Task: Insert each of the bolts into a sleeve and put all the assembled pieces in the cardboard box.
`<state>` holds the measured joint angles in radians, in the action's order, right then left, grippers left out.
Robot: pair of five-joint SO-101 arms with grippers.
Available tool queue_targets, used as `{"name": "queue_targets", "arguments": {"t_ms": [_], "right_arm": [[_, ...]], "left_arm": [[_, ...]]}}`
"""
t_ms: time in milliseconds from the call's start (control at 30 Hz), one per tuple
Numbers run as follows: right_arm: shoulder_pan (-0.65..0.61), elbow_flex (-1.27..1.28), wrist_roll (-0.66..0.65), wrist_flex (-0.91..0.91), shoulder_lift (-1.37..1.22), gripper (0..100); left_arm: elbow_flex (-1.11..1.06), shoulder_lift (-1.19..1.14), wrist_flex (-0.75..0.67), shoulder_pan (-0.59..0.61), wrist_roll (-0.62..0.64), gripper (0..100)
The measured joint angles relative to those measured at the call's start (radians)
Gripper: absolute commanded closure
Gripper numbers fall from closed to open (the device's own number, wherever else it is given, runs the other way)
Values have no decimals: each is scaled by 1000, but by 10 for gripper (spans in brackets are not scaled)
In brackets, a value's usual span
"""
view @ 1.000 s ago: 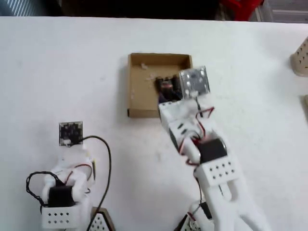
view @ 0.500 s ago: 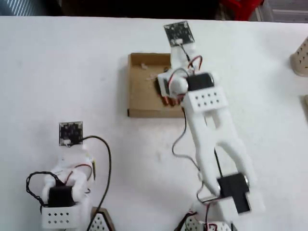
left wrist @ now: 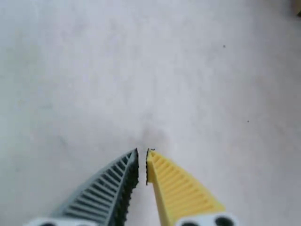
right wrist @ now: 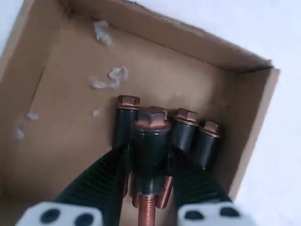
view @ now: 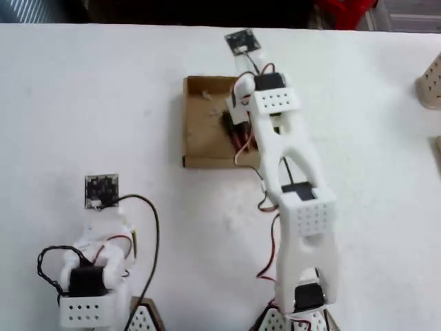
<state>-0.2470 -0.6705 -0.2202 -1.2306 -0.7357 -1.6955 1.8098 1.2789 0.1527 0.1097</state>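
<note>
Partly behind right gripper (right wrist: pixel 147 157) with sleeved bolt (right wrist: pixel 149 139): four boxed bolts (right wrist: pixel 184 131).

High view: bright, flat light from above. The white surface (view: pixel 103 89) is close to blown out, with little texture. Soft, weak shadows hug the right arm (view: pixel 289 158) and the cable (view: pixel 153 221) by the left arm (view: pixel 86 276). The room strip at the top edge is dark.

Left wrist view: even, pale surface, with a faint smudge of shadow just ahead of the left pincer (left wrist: pixel 142 155).

Right wrist view: the cardboard box (right wrist: pixel 56 117) is warmly lit, one inner wall darker than the floor. The front sleeved bolt (right wrist: pixel 151 122) in the right pincer (right wrist: pixel 146 160) shows a dull sheen on its head, and its sleeve is near black. The surface outside the box is washed white.
</note>
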Motion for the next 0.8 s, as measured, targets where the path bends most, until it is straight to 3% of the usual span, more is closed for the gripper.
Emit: {"name": "queue_targets", "arguments": {"t_ms": [167,367,800], "right_arm": [[2,-204,-9,-72,-167,964],[-2,-442,-11,-183,-288,810],[2,-868,-14,-485,-341,804]], "left_arm": [[0,0,0,0,0,932],[0,0,0,0,0,932],[0,0,0,0,0,932]]}}
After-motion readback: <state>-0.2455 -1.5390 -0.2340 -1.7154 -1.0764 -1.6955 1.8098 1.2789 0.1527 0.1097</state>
